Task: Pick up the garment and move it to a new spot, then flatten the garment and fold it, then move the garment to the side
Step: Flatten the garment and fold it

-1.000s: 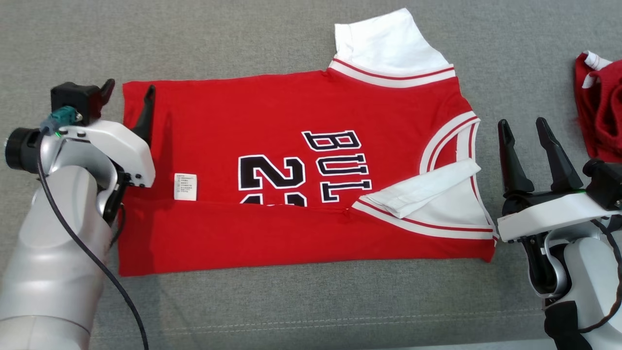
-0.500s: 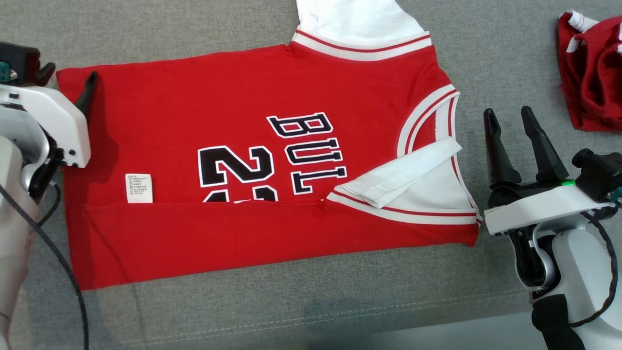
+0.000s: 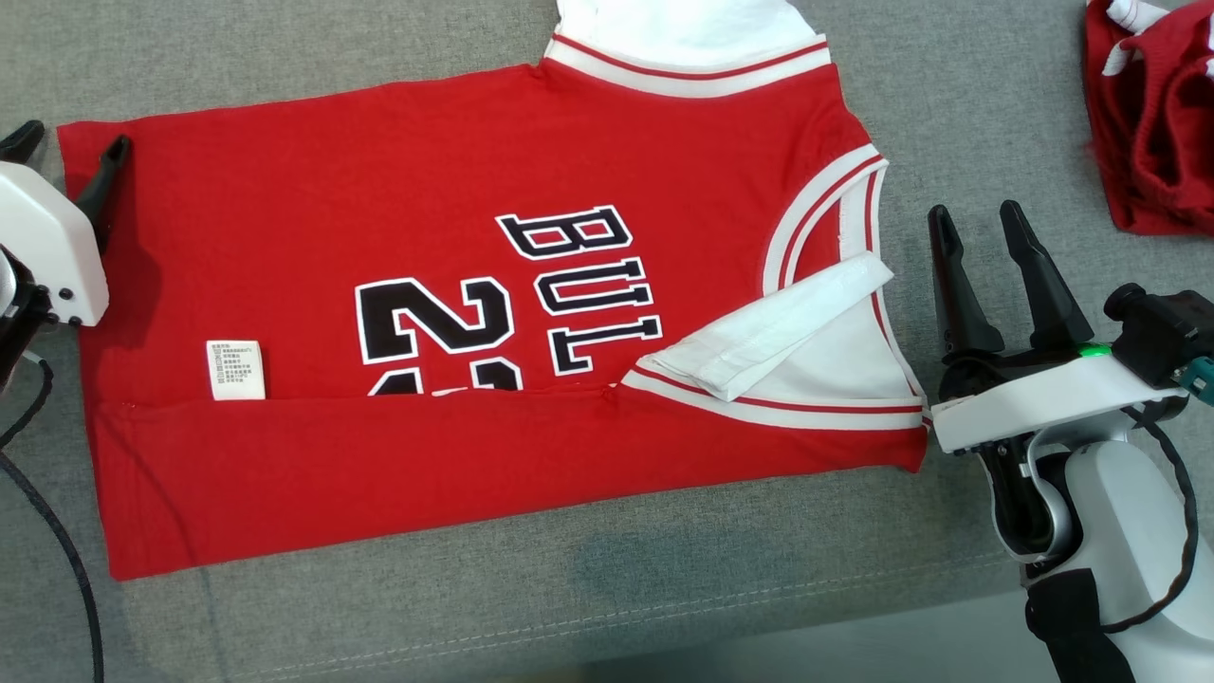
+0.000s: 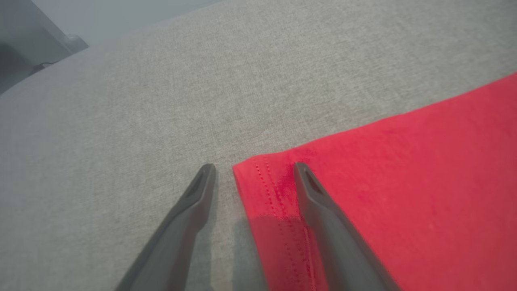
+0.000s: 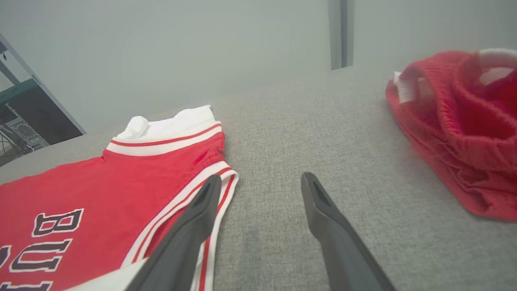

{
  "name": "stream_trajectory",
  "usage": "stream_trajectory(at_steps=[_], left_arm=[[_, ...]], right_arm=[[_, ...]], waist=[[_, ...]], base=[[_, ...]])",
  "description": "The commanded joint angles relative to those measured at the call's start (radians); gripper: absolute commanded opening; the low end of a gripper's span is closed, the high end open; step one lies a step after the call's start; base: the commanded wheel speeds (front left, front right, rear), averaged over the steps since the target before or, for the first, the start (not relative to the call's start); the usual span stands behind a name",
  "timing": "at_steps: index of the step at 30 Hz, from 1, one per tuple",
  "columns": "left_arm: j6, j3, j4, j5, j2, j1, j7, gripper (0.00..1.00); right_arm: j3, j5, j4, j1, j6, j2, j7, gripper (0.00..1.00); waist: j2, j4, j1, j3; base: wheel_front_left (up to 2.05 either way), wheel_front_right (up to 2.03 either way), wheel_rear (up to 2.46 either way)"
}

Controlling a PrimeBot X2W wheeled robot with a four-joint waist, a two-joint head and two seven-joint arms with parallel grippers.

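The garment is a red jersey with black lettering and white-trimmed sleeves. It lies flat on the grey fabric surface, its near long edge folded up over the print. My left gripper stands open at its far left corner. In the left wrist view the gripper straddles the stitched hem corner of the garment, one finger over red cloth, one over grey. My right gripper is open just right of the neckline, holding nothing. In the right wrist view that gripper points past the collar of the garment.
A second, crumpled red garment lies at the far right, beyond my right gripper; the right wrist view shows this crumpled garment too. A stitched seam runs along the surface's near edge.
The whole head view has shifted, so the camera moved. Both grippers keep about the same places relative to the garment, and both stay open.
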Motion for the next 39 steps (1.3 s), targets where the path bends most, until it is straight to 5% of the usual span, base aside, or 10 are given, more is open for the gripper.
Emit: stream_trajectory(at_steps=[1,10,17,20,27,29,32,39], left_arm=[[0.0,0.023,-0.023,-0.024,0.071,-0.044,0.005,1.0],[0.0,-0.005,-0.088,-0.21,0.136,-0.034,0.04,1.0],[0.0,-0.034,-0.118,-0.282,0.168,-0.025,0.057,0.98],[0.0,-0.048,-0.13,-0.315,0.173,-0.017,0.068,0.9],[0.0,-0.069,-0.14,-0.361,0.185,-0.013,0.08,0.93],[0.0,-0.072,-0.136,-0.373,0.186,-0.013,0.081,0.84],[0.0,-0.077,-0.136,-0.395,0.187,-0.011,0.085,0.48],[0.0,-0.096,-0.151,-0.421,0.195,-0.014,0.081,0.44]], right_arm=[[0.021,0.013,-0.025,-0.005,-0.003,0.005,-0.013,1.0],[0.035,0.034,-0.024,-0.007,-0.003,0.002,-0.013,1.0],[0.036,0.039,-0.019,-0.009,-0.003,0.0,-0.013,1.0],[0.037,0.04,-0.016,-0.01,-0.003,0.0,-0.013,1.0],[0.044,0.041,-0.012,-0.017,-0.003,0.001,-0.013,1.0],[0.047,0.042,-0.011,-0.018,-0.003,0.0,-0.013,1.0],[0.05,0.045,-0.01,-0.017,-0.003,-0.002,-0.013,1.0],[0.05,0.049,-0.007,-0.02,-0.003,-0.004,-0.013,1.0]], waist=[[-0.0001,-0.006,0.0,0.006],[-0.0001,-0.025,0.0,0.024],[-0.0001,-0.022,0.0,0.028],[-0.0001,-0.018,0.0,0.026],[-0.0001,-0.017,0.0,0.027],[-0.0001,-0.018,0.0,0.028],[-0.0001,-0.02,0.0,0.029],[-0.0001,-0.025,0.0,0.033]], base=[[0.0,0.0,0.0],[0.0,0.0,0.0],[0.0,0.0,0.0],[0.0,0.0,0.0],[0.0,0.0,0.0],[0.0,0.0,0.0],[0.0,0.0,0.0],[0.0,0.0,0.0]])
